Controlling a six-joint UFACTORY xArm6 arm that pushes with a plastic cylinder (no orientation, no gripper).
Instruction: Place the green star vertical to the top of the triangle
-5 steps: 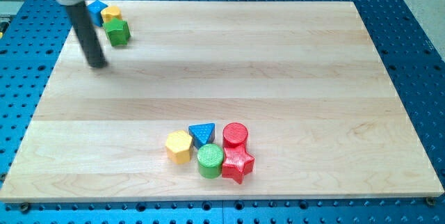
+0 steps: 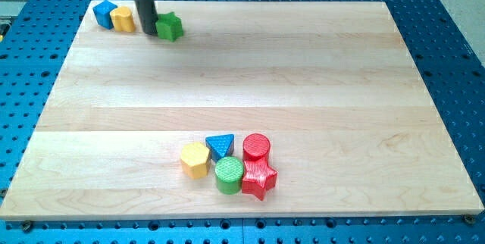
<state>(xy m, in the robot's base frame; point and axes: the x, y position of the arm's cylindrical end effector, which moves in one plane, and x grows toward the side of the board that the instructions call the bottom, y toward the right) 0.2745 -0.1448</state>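
pushing the green star toward the triangle's column

camera view: my tip point(image 2: 148, 34), a bare rod holding nothing, touches the left side of the green star point(image 2: 170, 26) in the upper left of the frame; the blue triangle point(image 2: 220, 146) sits lower centre. push rightward, keeping contact centred, stopping directly above the triangle

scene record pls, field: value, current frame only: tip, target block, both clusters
tip: my tip at the view's top left, against the left side of the green star
target: blue triangle, lower centre group
top-left pair: blue block, yellow block, touching each other, left of the rod
lower group: yellow hexagon, green cylinder, red cylinder, red star
status: green star far from the triangle, not yet placed
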